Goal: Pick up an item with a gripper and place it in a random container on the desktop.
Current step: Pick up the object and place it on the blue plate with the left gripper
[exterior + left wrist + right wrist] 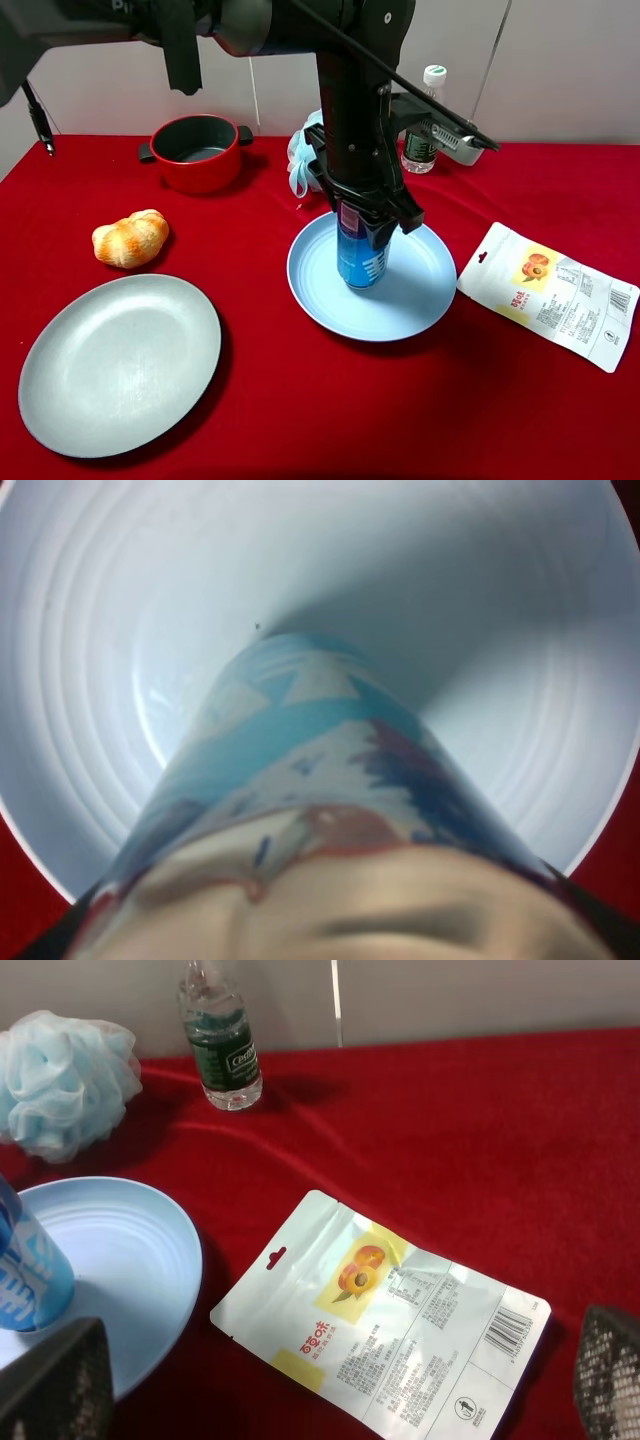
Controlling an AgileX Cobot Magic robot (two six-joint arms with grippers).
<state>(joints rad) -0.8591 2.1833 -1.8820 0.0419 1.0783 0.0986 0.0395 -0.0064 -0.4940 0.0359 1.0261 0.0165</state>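
Red desktop [300,420]: blue plate [425,290], grey plate [120,360], pot [196,152], pouch [550,293].

Can [361,262]: showing blue with white lettering. Plate [420,288]: showing light blue, faintly ringed. Tablecloth [300,420]: showing bright red. Oval plate [120,365]: showing grey-green. Pot [200,172]: showing red, handles black. Pouch [550,297]: showing white, carrying an orange fruit print. Puff [65,1080]: showing pale blue.

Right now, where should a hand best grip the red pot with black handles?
Probably the rim of the round red pot, from straight above: it stands upright and open, so one finger can drop inside the wall and one outside.
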